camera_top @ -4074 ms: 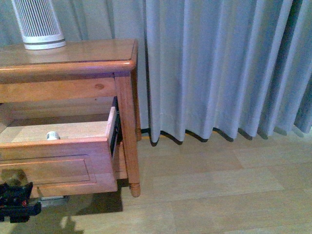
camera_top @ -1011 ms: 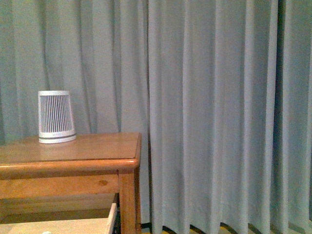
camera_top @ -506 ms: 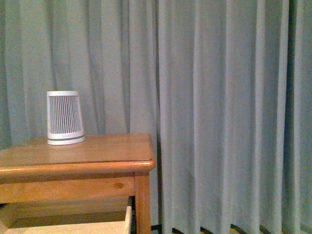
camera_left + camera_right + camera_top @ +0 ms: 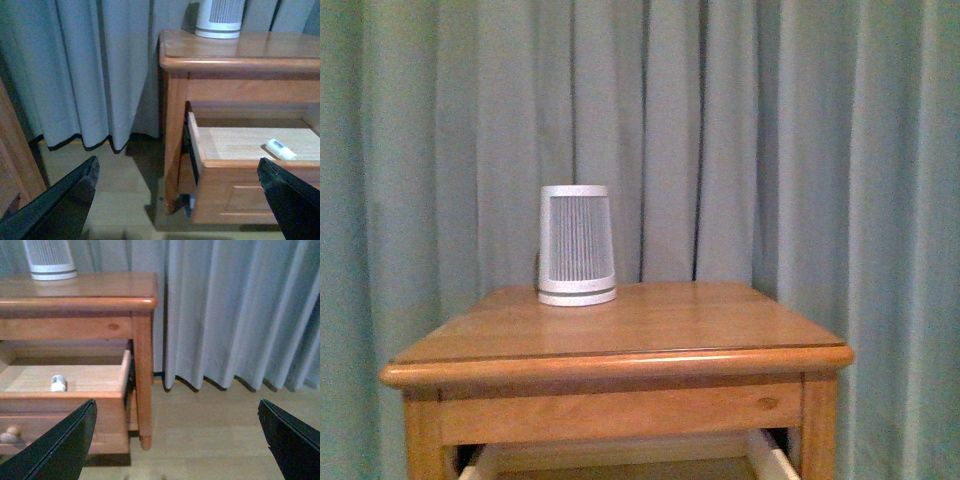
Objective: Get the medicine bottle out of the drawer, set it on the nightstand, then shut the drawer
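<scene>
Down in the open drawer, the medicine bottle lies on its side near the front wall; my left claw and right claw both gape empty, well apart from it; its long axis seems aimed roughly at my right claw; I'd reach with that one.

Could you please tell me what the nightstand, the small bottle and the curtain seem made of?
The nightstand looks like wood under glossy honey varnish: grain, a knot, reflections on top. The medicine bottle seems smooth white plastic, but is too small to confirm. The curtain is matte pleated fabric.
</scene>
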Tool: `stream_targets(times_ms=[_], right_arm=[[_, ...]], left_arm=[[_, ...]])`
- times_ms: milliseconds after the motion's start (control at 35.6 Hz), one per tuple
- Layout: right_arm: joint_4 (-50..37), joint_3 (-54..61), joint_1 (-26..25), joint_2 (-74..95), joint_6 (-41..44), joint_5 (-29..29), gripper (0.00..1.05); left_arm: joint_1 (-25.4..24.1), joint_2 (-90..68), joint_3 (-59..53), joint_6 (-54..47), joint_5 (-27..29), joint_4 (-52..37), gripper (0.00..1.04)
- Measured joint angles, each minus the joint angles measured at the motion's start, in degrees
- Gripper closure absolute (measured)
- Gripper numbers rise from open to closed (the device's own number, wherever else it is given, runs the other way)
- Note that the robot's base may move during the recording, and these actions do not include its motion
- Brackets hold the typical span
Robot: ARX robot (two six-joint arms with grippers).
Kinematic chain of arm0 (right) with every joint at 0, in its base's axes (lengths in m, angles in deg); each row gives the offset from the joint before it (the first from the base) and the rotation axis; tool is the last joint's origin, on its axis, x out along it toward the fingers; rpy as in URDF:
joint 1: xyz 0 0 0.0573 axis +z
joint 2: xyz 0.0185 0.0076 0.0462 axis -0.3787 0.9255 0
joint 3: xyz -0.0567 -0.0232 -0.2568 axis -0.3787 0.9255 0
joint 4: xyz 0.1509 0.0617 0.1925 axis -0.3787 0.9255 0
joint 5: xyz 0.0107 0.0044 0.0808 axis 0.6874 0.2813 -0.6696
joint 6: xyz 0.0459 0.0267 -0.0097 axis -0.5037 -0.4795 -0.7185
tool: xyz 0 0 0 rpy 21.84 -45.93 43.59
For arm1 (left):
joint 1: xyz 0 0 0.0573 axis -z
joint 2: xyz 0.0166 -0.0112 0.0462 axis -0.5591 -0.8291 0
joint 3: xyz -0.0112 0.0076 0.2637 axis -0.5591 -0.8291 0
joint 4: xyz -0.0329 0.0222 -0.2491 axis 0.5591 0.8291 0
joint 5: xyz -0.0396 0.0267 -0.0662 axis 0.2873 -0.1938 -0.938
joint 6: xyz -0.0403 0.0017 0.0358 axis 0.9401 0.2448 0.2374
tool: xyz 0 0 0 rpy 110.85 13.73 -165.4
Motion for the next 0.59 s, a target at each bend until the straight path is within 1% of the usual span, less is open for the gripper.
stream_targets(times_ms=[253,281,337,365,393,450,534,590], right_arm=[[0.02,0.0,-0.04,-0.02,0.02,-0.48,0.07],[0.2,-0.04,0.81,0.44,-0.33,1.49,0.07],[-1.38,-0.46,4.96,4.68,-1.64,13.6,0.07],[-3.39,-1.18,6.62,8.48,-2.29,17.77,0.07],[-5.64,-2.34,7.87,12.7,-2.89,20.31,0.07],[-8.74,-4.61,9.05,18.71,-3.5,21.68,0.07],[-12.87,-11.23,10.67,31.36,-5.11,21.84,0.07],[-13.09,-15.15,11.52,37.53,-5.95,21.29,0.07]], left_arm=[[0.09,0.07,-0.09,0.04,0.31,0.13,0.07],[0.09,0.07,-0.09,0.04,0.24,0.13,0.07],[0.11,0.07,-0.09,0.02,0.04,0.13,0.07],[0.11,0.07,-0.09,0.02,0.04,0.13,0.07],[0.11,0.07,-0.09,0.02,0.04,0.13,0.07],[0.11,0.07,-0.09,0.02,0.02,0.13,0.07],[0.11,0.07,-0.09,0.02,0.02,0.13,0.07],[0.11,0.07,-0.09,0.02,0.07,0.13,0.07]])
